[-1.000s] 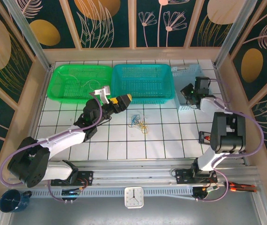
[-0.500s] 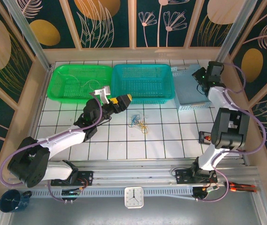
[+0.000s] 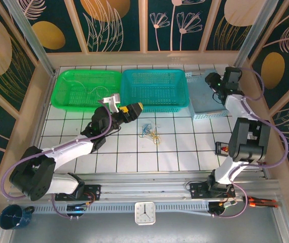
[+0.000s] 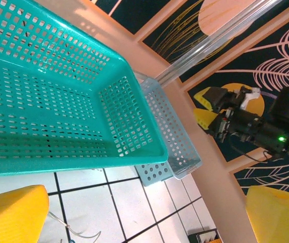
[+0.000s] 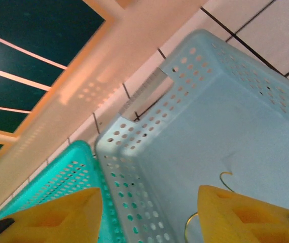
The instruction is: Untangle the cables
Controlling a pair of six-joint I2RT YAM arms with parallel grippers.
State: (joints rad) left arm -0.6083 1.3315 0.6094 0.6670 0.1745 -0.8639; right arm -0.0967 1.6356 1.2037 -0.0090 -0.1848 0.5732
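The cables (image 3: 150, 132) lie in a small blue-and-yellowish tangle on the white tiled table (image 3: 175, 152), just in front of the teal basket (image 3: 154, 88). The left gripper (image 3: 127, 102) hovers beside the tangle, fingers spread wide and empty. Another yellowish wire (image 5: 224, 174) curls inside the pale blue basket (image 5: 149, 147), seemingly loose, below the parted right gripper (image 5: 149, 202).

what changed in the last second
The right gripper moved from the near end of the pale blue basket to its far end and opened, a yellowish cable lying below it. The left gripper stayed open and the tangled cables stayed put.
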